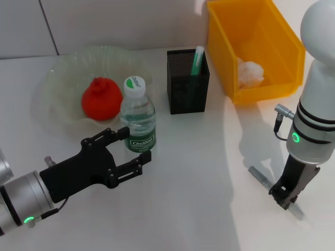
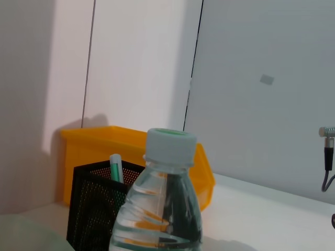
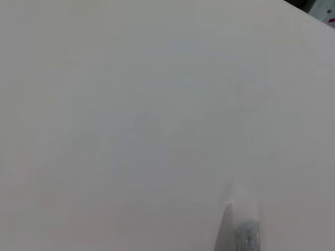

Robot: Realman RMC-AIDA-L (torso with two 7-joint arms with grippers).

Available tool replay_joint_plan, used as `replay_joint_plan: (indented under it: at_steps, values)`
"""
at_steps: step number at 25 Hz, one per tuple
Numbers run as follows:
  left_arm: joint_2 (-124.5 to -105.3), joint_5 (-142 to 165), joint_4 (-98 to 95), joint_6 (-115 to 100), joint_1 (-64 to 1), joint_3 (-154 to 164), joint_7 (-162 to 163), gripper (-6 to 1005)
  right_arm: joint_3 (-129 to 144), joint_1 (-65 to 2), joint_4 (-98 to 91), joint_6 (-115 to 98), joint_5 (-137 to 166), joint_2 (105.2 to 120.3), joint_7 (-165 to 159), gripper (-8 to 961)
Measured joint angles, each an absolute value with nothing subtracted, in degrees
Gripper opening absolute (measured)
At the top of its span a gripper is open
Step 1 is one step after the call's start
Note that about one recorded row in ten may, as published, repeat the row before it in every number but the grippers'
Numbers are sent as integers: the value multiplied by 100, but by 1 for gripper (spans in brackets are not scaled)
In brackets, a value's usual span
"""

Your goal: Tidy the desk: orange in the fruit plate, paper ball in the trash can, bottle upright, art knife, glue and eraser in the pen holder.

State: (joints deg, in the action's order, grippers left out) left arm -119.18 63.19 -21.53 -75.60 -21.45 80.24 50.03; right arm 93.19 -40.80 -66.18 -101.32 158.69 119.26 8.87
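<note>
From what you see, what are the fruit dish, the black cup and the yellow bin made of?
Wavy-rimmed pale-green dish: likely translucent plastic or glass; the desk shows through. Square black cup: fine metal-looking mesh, matte. Boxy yellow-orange bin: smooth moulded plastic with a slight sheen.

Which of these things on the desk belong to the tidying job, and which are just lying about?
Part of the job: orange in the fruit plate; upright bottle; pen holder; paper ball in the trash can; grey tool by the right end effector.

Lying about: nothing visible.
</note>
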Motion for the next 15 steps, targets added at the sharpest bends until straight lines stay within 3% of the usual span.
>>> replay_joint_plan:
  at_steps: [15]
  values:
    - [-11885,6336,-2305,-8337,-1930,8124,4600,786,7899,-3917,-7073,-9306,13518,11944,-2604,138]
